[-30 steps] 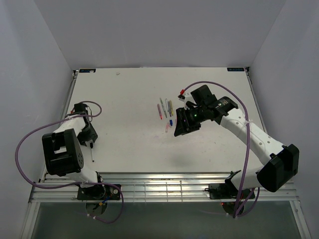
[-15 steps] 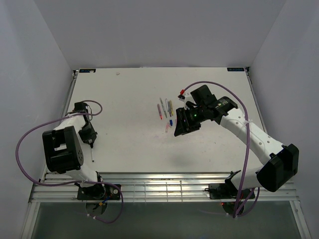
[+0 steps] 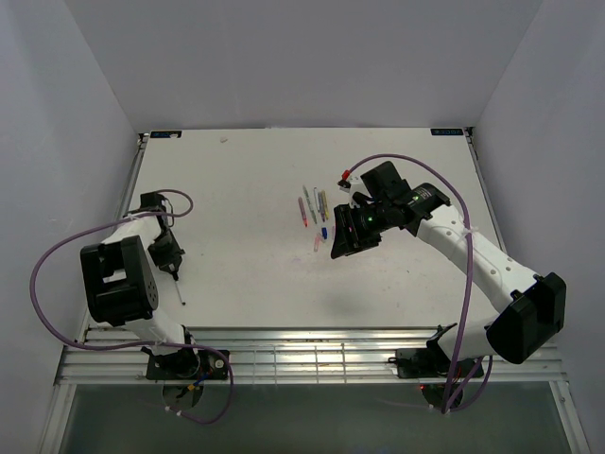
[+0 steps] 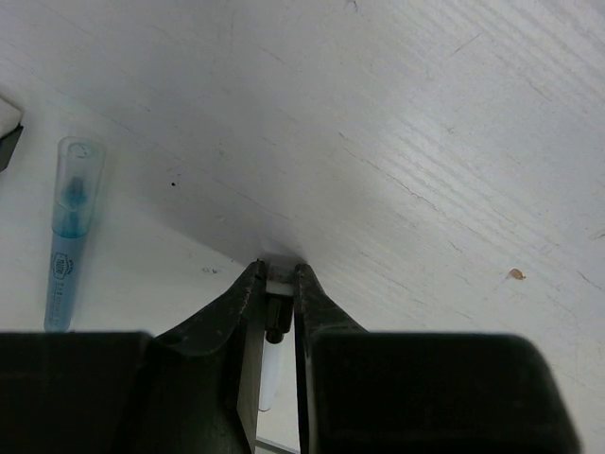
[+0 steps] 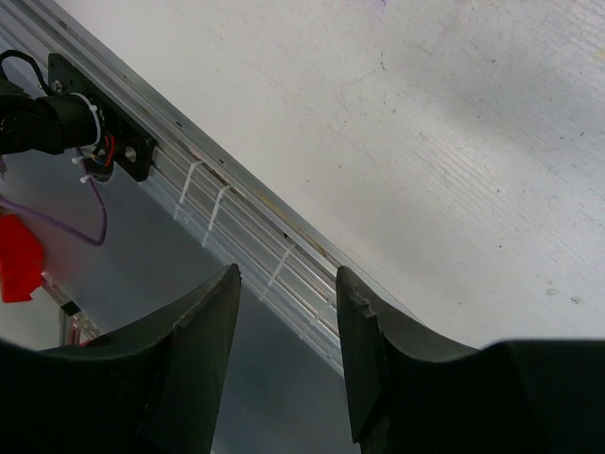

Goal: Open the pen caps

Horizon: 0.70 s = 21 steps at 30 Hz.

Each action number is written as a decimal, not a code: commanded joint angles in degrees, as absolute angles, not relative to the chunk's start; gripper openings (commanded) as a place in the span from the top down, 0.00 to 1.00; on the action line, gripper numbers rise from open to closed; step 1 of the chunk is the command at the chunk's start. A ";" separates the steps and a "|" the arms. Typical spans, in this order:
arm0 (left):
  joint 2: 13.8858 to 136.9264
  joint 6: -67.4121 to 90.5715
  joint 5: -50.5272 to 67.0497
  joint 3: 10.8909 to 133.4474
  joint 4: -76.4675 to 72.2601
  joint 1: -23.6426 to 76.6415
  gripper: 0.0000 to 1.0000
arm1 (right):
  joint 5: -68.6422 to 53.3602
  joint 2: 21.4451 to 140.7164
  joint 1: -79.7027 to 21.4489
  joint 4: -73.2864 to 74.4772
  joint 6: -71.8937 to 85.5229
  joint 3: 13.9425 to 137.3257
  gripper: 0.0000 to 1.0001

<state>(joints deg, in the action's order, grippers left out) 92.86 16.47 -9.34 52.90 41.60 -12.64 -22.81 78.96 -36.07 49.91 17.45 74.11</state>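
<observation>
Left arm has a pen pinched, so the cap pull looks like the step in hand.

From above: the left gripper, well left of the bunch of pens, is clamped on a thin white pen. The right gripper hangs just right of the bunch, jaws apart. Left wrist: jaws squeezed on that pen, and a blue marker lies flat on the table nearby, with the bunch out of sight. Right wrist: nothing between the fingers. Next, I reckon, the right gripper must cross over, grip the capped end (too small to tell which) and pull straight.
</observation>
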 commanded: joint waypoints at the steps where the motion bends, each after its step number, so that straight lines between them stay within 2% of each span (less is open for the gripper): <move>1: 95.53 19.24 -4.40 53.26 41.13 -12.83 0.82 | -22.59 78.66 -36.30 49.22 16.44 74.71 0.49; 4: 95.72 21.43 -2.38 53.44 40.87 -12.83 0.81 | -22.59 78.66 -36.30 49.31 16.44 74.88 0.49; 12: 92.37 23.91 -0.09 51.24 38.50 -12.74 0.54 | -23.03 78.84 -36.30 49.40 16.70 75.85 0.49; 21: 89.74 24.34 2.11 48.52 38.32 -12.66 0.51 | -23.47 78.22 -36.30 49.31 16.79 75.06 0.49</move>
